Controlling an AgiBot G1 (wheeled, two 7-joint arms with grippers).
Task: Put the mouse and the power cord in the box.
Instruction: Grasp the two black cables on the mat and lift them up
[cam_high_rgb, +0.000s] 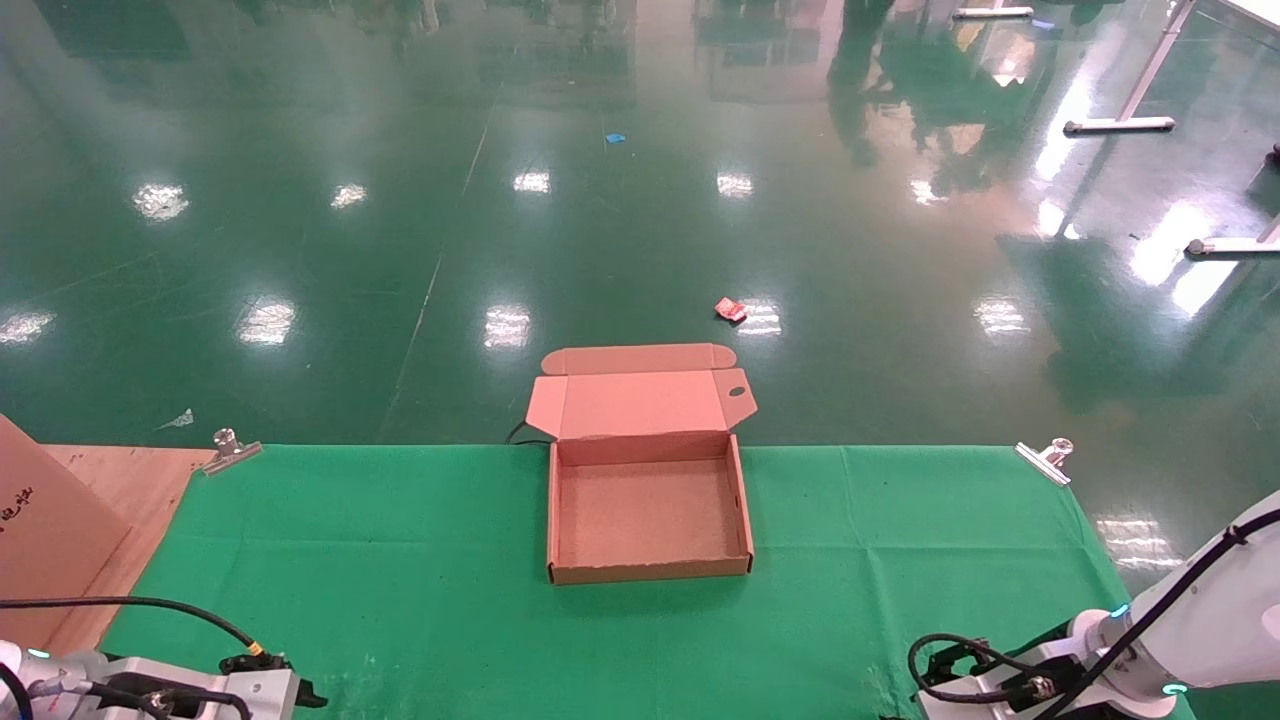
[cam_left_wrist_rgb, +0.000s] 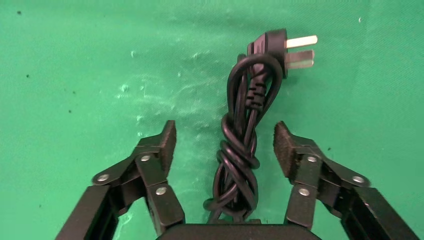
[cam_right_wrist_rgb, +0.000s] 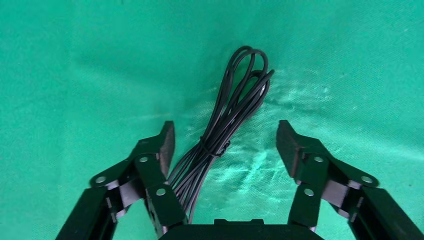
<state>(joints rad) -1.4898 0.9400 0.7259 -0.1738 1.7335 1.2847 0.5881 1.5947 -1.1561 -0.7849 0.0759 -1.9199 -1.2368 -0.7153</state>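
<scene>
The box stands open in the middle of the green cloth, its lid flap with the small oval hole folded back. The power cord, a knotted black bundle with a pronged plug, lies on the cloth between the spread fingers of my left gripper, untouched. My right gripper is open over a tied bundle of thin black cable, which runs close along one finger. The mouse body is out of view. Both arms sit low at the near table edge, left arm and right arm.
Metal clips pin the green cloth at the far corners. A brown cardboard sheet leans on a wooden board at the left. A bit of black cable shows behind the box.
</scene>
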